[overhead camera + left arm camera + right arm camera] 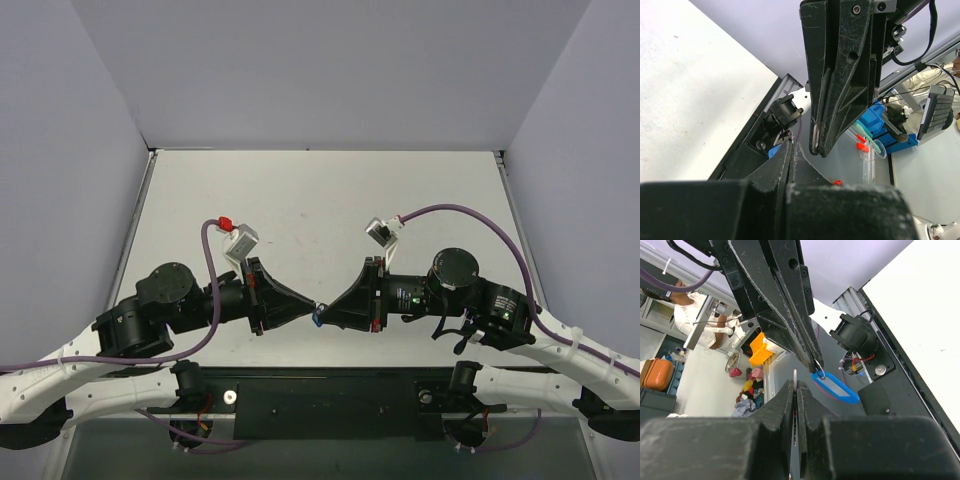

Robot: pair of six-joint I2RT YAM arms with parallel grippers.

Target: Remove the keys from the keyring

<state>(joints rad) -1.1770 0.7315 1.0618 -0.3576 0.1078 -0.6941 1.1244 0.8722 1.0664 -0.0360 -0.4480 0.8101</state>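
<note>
Top view: left fingers (pixel 295 303) and right fingers (pixel 340 300) meet tip to tip above white worktop (pixel 300 200), both pinched shut; blue speck of keyring (pixel 316 320) under tips.
Left wrist view: scuffed black ribbed right fingers overhead; held things unclear.
Right wrist view: left fingers clamp thin ring, glossy blue oval tag (pixel 836 388) dangling; right fingers nip flat silver key (pixel 795 382), seen edge-on.
</note>
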